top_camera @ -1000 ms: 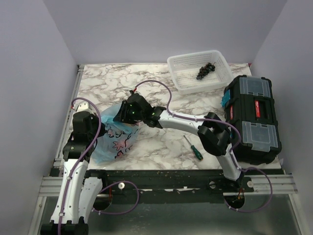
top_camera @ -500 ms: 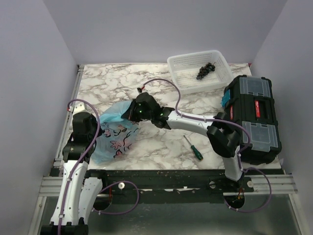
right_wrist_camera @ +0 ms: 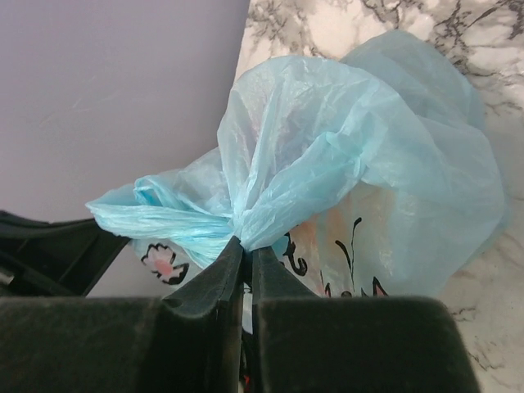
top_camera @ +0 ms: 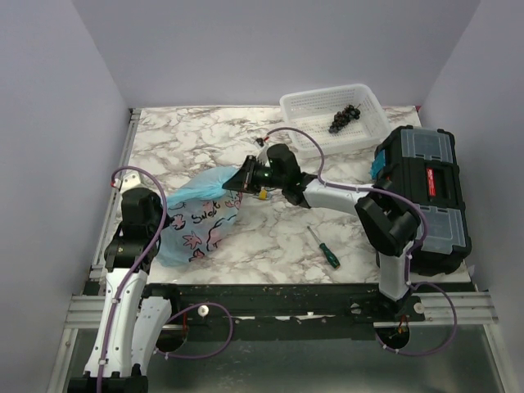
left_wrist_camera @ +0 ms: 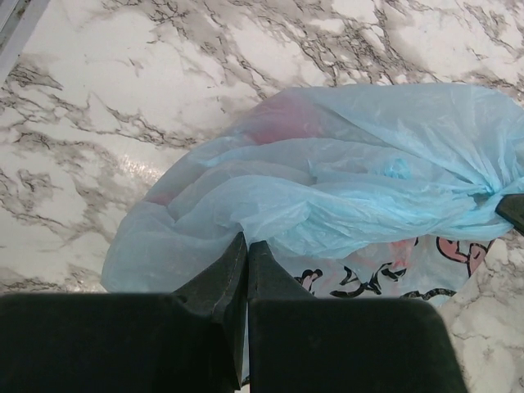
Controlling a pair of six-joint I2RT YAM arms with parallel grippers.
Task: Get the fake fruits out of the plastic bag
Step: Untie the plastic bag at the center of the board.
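Observation:
The light-blue plastic bag (top_camera: 196,214) with pink and dark print lies stretched across the left of the table. My left gripper (left_wrist_camera: 246,243) is shut on the bag's near-left edge (left_wrist_camera: 270,217). My right gripper (right_wrist_camera: 247,250) is shut on a gathered bunch of the bag (right_wrist_camera: 286,188) at its right end and holds it taut, low over the table (top_camera: 239,182). Red shapes of fruits (left_wrist_camera: 278,123) show faintly through the film. A tiny yellow bit (top_camera: 260,195) sits under the right gripper. No fruit lies loose on the table.
A white lattice basket (top_camera: 303,137) with a dark grape bunch (top_camera: 344,118) stands at the back right. A black toolbox (top_camera: 422,196) fills the right side. A green-handled screwdriver (top_camera: 325,247) lies near the front.
My right gripper has pulled its end of the bag to the right and slightly back, stretching the bag out. The left gripper has kept its hold.

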